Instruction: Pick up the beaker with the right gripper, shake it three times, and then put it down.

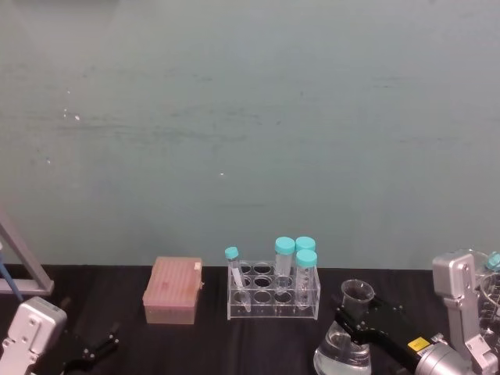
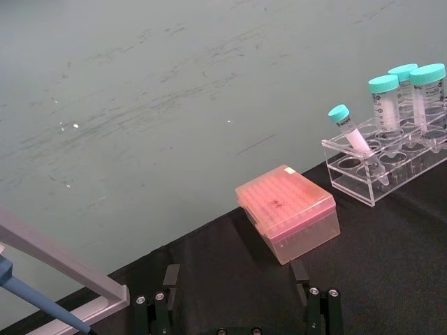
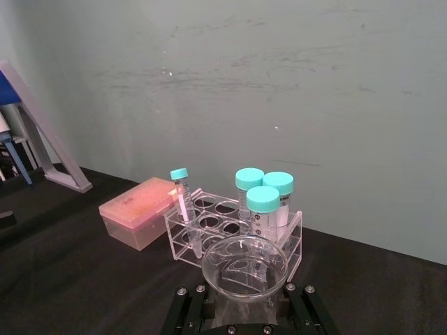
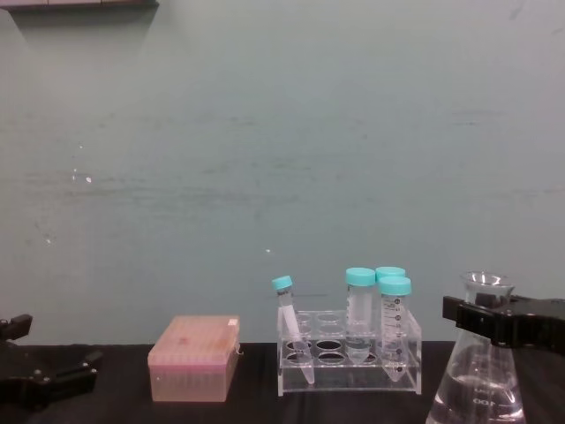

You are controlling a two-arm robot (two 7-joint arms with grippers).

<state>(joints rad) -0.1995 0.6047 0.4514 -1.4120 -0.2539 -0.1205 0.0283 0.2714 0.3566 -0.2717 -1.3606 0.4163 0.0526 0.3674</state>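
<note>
Beaker (image 4: 478,380) — clear glass conical flask, upright on the black desk (image 1: 266,344) — has its neck clamped in the black blocky right hand (image 4: 494,320); the left hand (image 1: 92,349) lies well apart, prongs spread

Dim, even indoor light with a teal tint, no hard shadows, black bench (image 1: 258,344) swallowing detail, faint highlights on the glass beaker (image 4: 477,380) and clear tube rack (image 1: 273,295), soft grain and mild blur throughout, wall scuffs visible
</note>
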